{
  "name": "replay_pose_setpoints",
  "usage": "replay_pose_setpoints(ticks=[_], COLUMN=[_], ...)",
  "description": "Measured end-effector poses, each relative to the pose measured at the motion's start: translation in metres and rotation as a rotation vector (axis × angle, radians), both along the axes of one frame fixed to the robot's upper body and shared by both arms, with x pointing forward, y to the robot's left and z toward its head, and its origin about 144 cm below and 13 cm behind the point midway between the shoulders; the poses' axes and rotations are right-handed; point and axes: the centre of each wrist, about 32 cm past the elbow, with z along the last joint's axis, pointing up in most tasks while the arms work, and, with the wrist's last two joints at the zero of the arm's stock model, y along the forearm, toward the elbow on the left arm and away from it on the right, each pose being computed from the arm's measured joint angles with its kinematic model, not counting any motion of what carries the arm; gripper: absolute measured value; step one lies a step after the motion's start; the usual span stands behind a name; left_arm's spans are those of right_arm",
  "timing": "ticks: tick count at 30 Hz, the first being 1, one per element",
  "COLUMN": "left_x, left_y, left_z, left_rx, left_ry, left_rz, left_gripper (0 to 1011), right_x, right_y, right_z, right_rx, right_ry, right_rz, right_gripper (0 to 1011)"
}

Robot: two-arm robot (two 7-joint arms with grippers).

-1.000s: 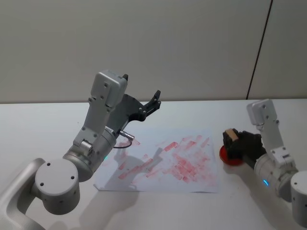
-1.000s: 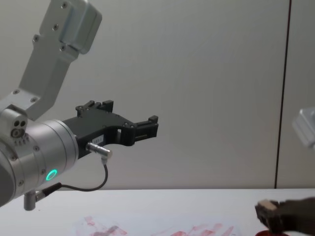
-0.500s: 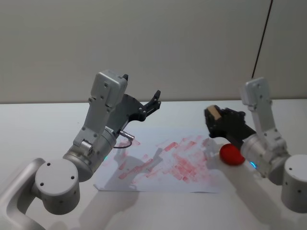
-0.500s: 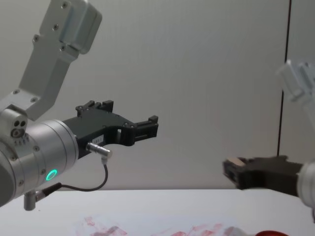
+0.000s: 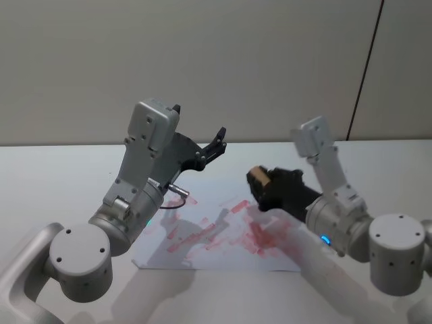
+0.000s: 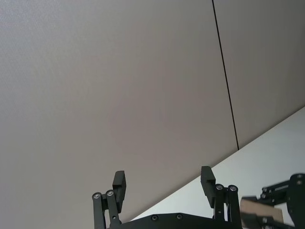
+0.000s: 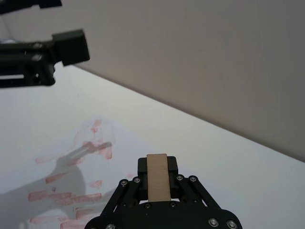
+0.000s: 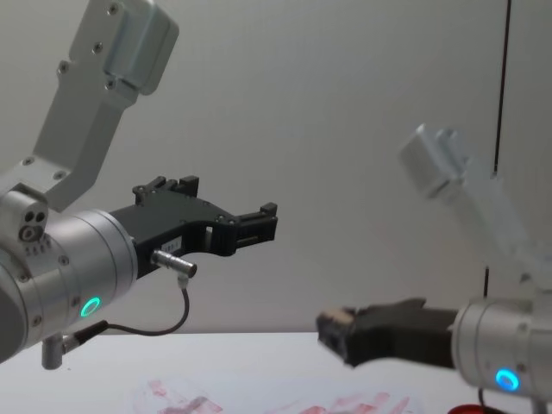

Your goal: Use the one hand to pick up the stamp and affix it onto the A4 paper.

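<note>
- The right end effector is gripping the stamp, with its two black fingers pressing against the block's sides and the tan wood showing between them.
- The stamp is hanging in the air over the A4 paper, above the sheet's far right part. In the chest view it is sitting clear of the sheet, not touching it.
- The right wrist view is looking along the block's pale top face (the darker underside is not showing there), with the red-marked sheet lying below and ahead of it.
- The A4 paper is lying flat on the white tabletop, with red-pink smears and bar-shaped prints covering much of it.
- The right arm is reaching in from the right side, and a small blue ring is glowing on its silver wrist.
- The left end effector is hovering high above the sheet's far left part, pointing toward the grey wall; its fingers are standing wide apart and holding nothing.
- A looped black cable is hanging under the left wrist.
</note>
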Motion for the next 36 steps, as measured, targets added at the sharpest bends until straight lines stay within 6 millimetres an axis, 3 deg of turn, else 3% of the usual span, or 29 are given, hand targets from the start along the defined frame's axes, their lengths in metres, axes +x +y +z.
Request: replay_pose_setpoints(ticks=[18, 36], left_x=[0.000, 0.000], left_y=[0.000, 0.000], left_z=[0.000, 0.000], left_rx=[0.000, 0.000], left_ry=[0.000, 0.000], left_rz=[0.000, 0.000], left_gripper=[1001, 1001], right_x=[-0.005, -0.006], right_y=[0.009, 0.013], right_z=[-0.034, -0.046], right_rx=[-0.078, -0.086], right_ry=[0.131, 0.162], right_rz=[0.061, 0.044], right_gripper=[219, 219])
